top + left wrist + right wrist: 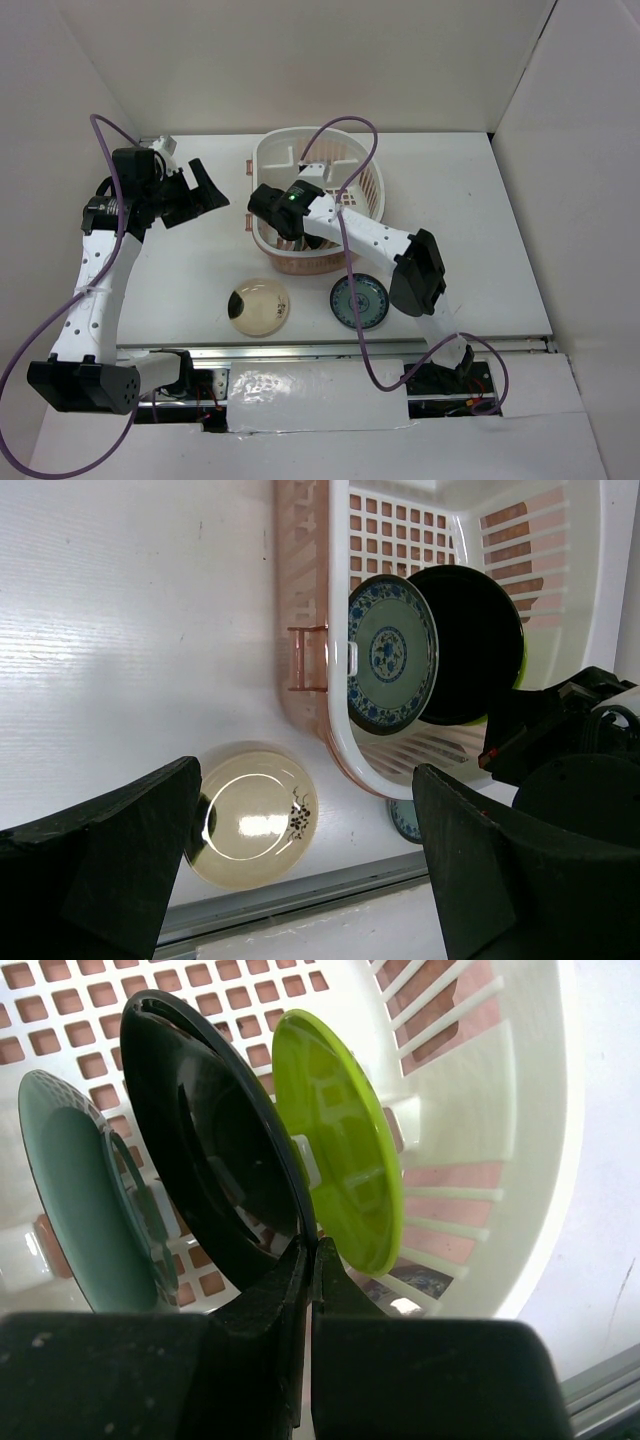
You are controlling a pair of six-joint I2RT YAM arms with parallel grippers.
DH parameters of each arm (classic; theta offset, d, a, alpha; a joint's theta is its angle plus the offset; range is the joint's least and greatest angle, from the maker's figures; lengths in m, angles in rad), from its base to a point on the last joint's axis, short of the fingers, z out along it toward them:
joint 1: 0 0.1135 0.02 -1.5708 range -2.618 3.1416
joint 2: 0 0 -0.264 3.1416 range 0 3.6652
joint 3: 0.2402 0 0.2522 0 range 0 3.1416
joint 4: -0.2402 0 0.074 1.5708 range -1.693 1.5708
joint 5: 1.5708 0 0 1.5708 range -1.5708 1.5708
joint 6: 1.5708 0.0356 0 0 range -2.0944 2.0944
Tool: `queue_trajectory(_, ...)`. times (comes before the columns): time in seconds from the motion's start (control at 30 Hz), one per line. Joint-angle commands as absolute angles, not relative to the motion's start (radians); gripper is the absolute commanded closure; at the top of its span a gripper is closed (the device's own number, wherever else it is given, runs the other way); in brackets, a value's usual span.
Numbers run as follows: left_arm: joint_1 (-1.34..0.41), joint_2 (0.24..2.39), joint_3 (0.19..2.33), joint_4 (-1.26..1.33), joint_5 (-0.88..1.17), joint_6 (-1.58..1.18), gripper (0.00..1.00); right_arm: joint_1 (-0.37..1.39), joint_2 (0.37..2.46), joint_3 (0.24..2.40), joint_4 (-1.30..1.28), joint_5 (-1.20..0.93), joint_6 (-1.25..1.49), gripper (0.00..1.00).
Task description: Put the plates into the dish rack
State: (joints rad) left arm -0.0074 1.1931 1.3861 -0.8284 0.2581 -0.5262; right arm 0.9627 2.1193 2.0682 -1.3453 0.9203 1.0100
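We find the right claw (308, 1245) pinched tight on the lower rim of a glossy black round plate (200, 1130). The plate stands on edge inside the oval pale-pink and white plastic dish rack (264, 160), at the far middle of the white surface (480, 220). A lime-green round plate (335, 1130) stands just beside it toward the rack's slotted end wall. A teal-blue patterned round plate (390, 655) stands on its other side, overlapping it in the left wrist view. The left claw (305, 780) hangs wide open, holding nothing, well apart to the left of the rack. Two dishes lie flat on the surface just in front of the rack. One is a tan round plate (260, 305) with a dark patch and a small dark floral mark. The other is a second teal-blue patterned plate (355, 300), partly under the right arm (370, 235).
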Motion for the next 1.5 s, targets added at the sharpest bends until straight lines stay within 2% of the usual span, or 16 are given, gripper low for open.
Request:
queue_trajectory(0.0, -0.003, 1.17, 1.433, -0.816, 0.262, -0.514, 0.01, 0.982, 2.131, 2.071, -1.44, 0.93, 1.072, 1.0)
queue_trajectory(0.53, -0.002, 1.169, 1.437, -0.818, 0.265, -0.514, 0.01, 1.023, 2.166, 2.138, -1.44, 0.904, 1.058, 0.99)
queue_trajectory(0.63, -0.002, 1.167, 1.436, -0.816, 0.262, -0.511, 0.01, 1.028, 2.164, 2.138, -1.44, 0.9, 1.058, 0.86)
queue_trajectory(0.83, -0.002, 1.167, 1.434, -0.815, 0.265, -0.511, 0.01, 1.029, 2.157, 2.128, -1.437, 0.896, 1.063, 0.7)
queue_trajectory(1.13, -0.002, 1.167, 1.436, -0.816, 0.253, -0.509, 0.01, 1.032, 2.12, 2.111, -1.44, 0.905, 1.072, 0.67)
queue_trajectory(1.3, -0.003, 1.161, 1.433, -0.81, 0.262, -0.515, 0.01, 1.037, 2.076, 2.094, -1.442, 0.922, 1.066, 0.4)
queue_trajectory(1.47, -0.003, 1.16, 1.433, -0.81, 0.258, -0.514, 0.01, 1.043, 2.019, 2.095, -1.44, 0.939, 1.062, 0.38)
